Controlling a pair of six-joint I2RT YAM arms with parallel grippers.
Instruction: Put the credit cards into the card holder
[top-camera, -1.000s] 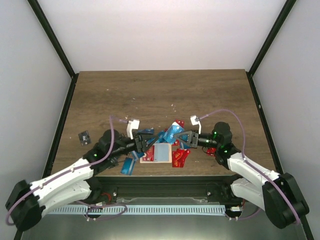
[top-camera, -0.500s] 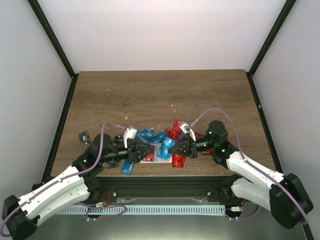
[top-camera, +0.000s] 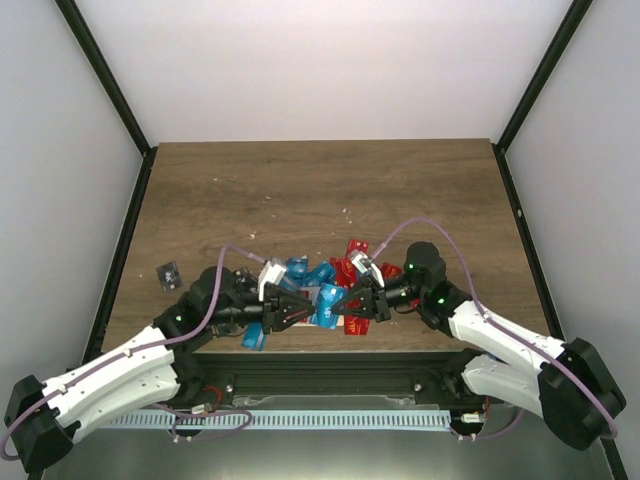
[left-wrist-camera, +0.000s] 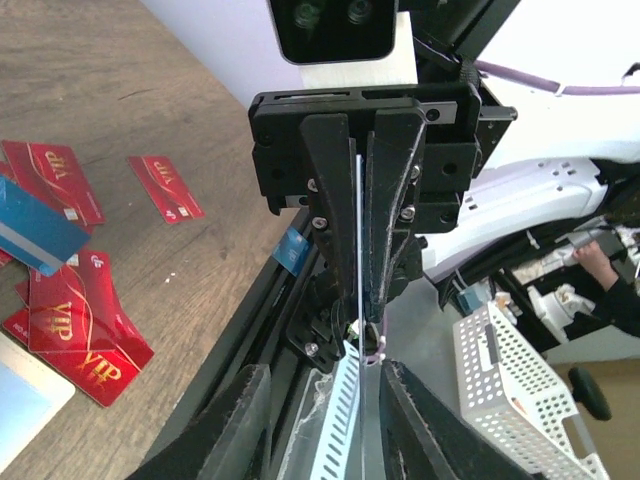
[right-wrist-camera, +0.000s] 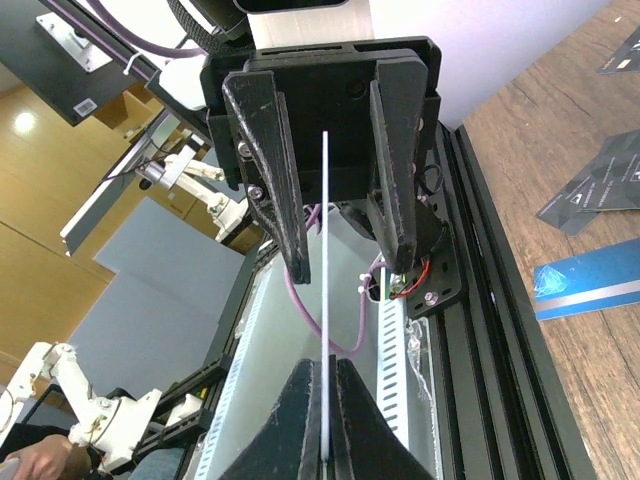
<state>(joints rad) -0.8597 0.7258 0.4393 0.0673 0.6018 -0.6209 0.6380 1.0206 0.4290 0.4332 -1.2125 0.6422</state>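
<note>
My right gripper (right-wrist-camera: 325, 362) is shut on a thin credit card (right-wrist-camera: 325, 250), seen edge-on as a pale line. In the top view that card (top-camera: 328, 305) looks blue and hangs between both grippers above the pile. My left gripper (left-wrist-camera: 325, 370) faces the right one, open, its jaws on either side of the card's free end, the card nearer the right-hand finger (left-wrist-camera: 420, 420). More credit cards lie below: red ones (left-wrist-camera: 75, 330) and a blue one (left-wrist-camera: 35, 230). The card holder shows only as a pale corner (left-wrist-camera: 15, 400) on the table.
A black card (top-camera: 168, 274) lies apart at the left. A blue card (top-camera: 258, 333) sits near the table's front edge, and red cards (top-camera: 352, 250) lie behind the grippers. Dark cards (right-wrist-camera: 600, 185) and a blue one (right-wrist-camera: 590, 290) lie beside the front rail (right-wrist-camera: 480, 330).
Both grippers have drawn together over the pile. The left jaws have narrowed around the free end of the card held by the right gripper.
</note>
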